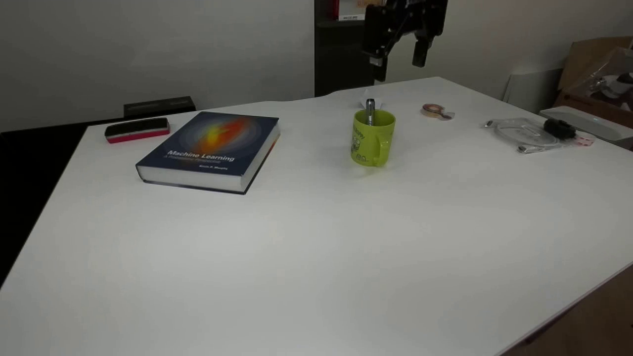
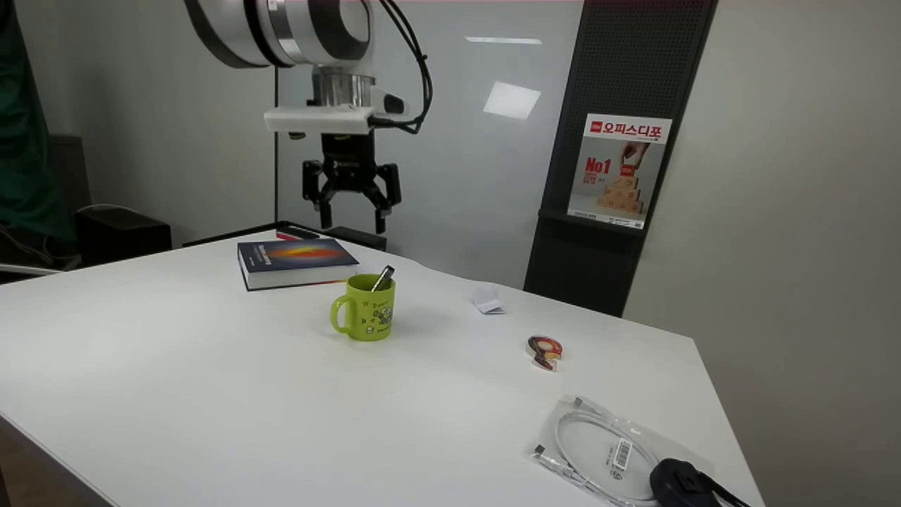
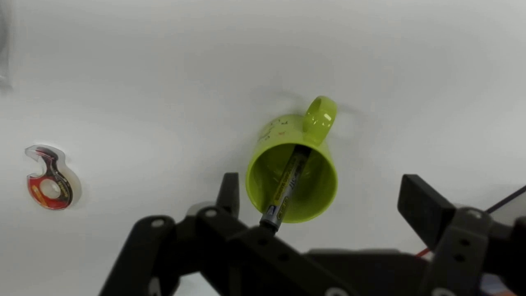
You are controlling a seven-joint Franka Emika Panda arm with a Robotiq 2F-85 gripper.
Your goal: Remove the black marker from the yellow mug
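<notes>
The yellow mug [image 1: 365, 143] stands upright on the table, yellow-green with dark drawings; it also shows in an exterior view [image 2: 366, 317] and in the wrist view [image 3: 280, 128]. The marker [image 3: 284, 187] leans inside it, its upper end above the rim in both exterior views [image 1: 370, 111] [image 2: 382, 278]. It looks grey with black ends and a yellow label. My gripper [image 2: 353, 224] is open and empty, pointing down, well above the table. In the wrist view the gripper [image 3: 320, 187] has its fingers spread either side of the mug's image; its linkage hides the marker's tip.
A thick blue book [image 1: 212, 146] lies near the mug, with a red-and-black eraser [image 1: 137, 130] beyond it. A tape dispenser [image 2: 545, 352], a folded white paper [image 2: 488, 300], a bagged cable [image 2: 598, 451] and a black object [image 2: 681, 484] lie elsewhere on the table [image 1: 316, 267].
</notes>
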